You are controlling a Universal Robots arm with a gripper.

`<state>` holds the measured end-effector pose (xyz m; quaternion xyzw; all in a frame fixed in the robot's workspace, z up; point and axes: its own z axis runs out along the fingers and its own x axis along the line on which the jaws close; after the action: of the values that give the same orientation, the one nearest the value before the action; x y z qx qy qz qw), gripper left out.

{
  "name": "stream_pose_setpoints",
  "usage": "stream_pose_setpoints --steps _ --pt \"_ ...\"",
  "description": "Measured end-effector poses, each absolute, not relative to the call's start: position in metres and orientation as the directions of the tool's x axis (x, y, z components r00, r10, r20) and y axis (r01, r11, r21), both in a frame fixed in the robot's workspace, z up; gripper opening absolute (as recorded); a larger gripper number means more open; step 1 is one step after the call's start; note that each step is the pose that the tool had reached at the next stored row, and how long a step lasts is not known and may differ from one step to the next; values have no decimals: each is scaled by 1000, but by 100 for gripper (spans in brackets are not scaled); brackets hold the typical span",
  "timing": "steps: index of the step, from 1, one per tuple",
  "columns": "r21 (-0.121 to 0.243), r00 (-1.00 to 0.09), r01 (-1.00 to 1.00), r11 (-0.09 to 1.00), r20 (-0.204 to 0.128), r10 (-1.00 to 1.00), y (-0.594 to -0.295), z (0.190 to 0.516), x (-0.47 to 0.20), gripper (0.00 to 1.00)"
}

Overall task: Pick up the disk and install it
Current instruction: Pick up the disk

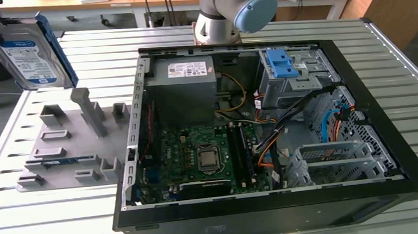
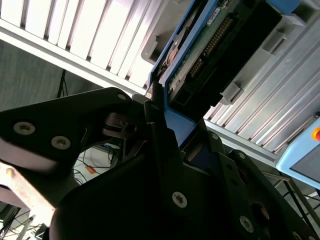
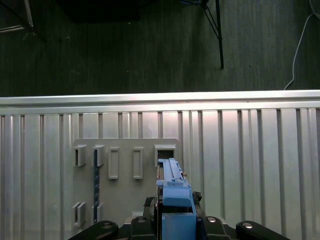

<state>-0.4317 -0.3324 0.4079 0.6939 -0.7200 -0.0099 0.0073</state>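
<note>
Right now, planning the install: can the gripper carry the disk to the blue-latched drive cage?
Probably yes. The gripper holds the disk clear of the table, the case lies open, and nothing covers the drive cage; black cables run just beside it.

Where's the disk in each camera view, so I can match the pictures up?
Exterior view: the disk is held raised at the exterior view's far left, near the grey slotted fixture.
First wrist view: edge-on, clamped in the gripper, with the fixture behind it.
Second wrist view: close up, circuit-board side showing.
Shared landmark: the ribbed metal table.
</note>
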Motion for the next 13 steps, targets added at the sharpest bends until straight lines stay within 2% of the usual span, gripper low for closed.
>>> stream_pose_setpoints --steps 13 --pt "24 -37 -999 37 -3 -999 -332 416 -432 36"
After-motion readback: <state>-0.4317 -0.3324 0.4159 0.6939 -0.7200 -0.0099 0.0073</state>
